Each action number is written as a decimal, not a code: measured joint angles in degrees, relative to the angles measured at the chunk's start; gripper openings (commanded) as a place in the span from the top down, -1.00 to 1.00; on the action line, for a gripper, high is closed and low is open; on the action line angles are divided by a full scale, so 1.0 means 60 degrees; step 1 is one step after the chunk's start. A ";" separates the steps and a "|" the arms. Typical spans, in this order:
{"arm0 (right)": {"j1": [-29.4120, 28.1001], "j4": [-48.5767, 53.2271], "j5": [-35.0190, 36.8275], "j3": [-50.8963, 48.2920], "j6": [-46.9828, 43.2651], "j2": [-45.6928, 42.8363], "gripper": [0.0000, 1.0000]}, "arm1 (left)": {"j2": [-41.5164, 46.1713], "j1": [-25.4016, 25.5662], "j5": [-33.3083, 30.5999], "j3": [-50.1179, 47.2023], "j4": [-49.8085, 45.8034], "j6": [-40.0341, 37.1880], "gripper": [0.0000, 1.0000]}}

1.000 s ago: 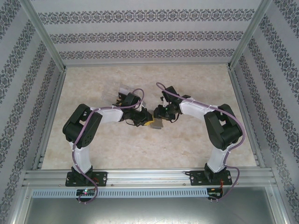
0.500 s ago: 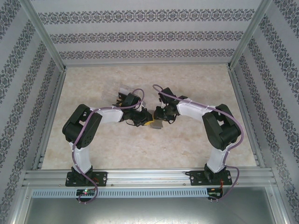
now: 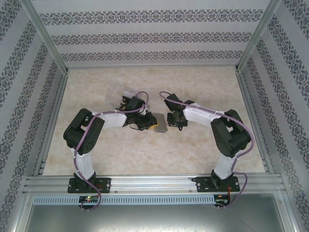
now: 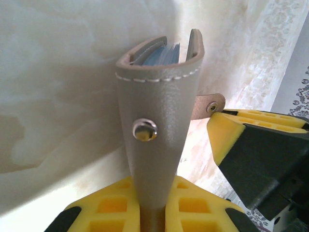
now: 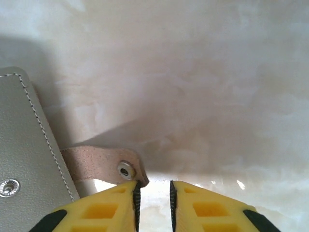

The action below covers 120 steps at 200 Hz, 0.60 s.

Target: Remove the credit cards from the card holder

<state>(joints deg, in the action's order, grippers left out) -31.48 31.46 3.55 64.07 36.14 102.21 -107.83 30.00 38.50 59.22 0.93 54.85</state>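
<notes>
Top view, centre of the table (image 3: pixel 203 82): both arms bent inward, tools facing each other just left of middle.

Left tool (image 3: pixel 146 122) clamped on the card holder (image 3: pixel 159 124), which sticks out toward frame right, lifted off the surface. Left wrist view: yellow fingers (image 4: pixel 108 208) grip the grey card holder (image 4: pixel 159 121) at its lower end, in the bottom of the frame. It stands upright in the frame, stitched edge on top, and a metal snap stud (image 4: pixel 145 129) sits on the facing panel. The two panels gape at the top; the blue edges of the credit cards (image 4: pixel 161 52) show inside the gap, still seated.

A pinkish strap tab (image 4: pixel 208 103) with its own snap juts from the holder's right side.

Right tool (image 3: pixel 172 120) is just beside the holder, apart from its body. Right wrist view: right tool (image 5: pixel 153 193) is narrow, a thin slit between the yellow fingers (image 5: pixel 106 210) with nothing in it. The strap tab (image 5: pixel 104 162) ends at the tip of the left-hand finger, outside the slit. The holder's stitched panel (image 5: pixel 24 140) fills the lower left.

A see-through box (image 3: pixel 129 92) lies behind the left wrist, partly hidden by the arm and cable.
</notes>
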 measured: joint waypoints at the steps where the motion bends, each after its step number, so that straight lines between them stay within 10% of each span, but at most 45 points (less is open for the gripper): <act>1: 0.0000 -0.0007 -0.0004 -0.0004 0.0004 -0.0004 0.38 | 0.0000 0.0004 0.0000 0.0000 0.0000 -0.0011 0.53; 22: 0.0138 -0.0313 -0.0528 -0.0018 -0.0004 -0.0055 0.38 | 0.0000 0.0000 -0.0324 0.0007 -0.0237 -0.0197 0.07; 120: 0.0313 -0.1293 -0.1843 0.0025 0.0025 0.0393 0.49 | 0.0685 -0.0066 -0.1942 0.0787 -0.2022 -0.0852 -0.82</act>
<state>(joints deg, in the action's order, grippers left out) -29.61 23.70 -7.51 64.23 36.29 104.57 -103.72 29.61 26.85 63.94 -11.20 49.74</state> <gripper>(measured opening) 0.263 0.866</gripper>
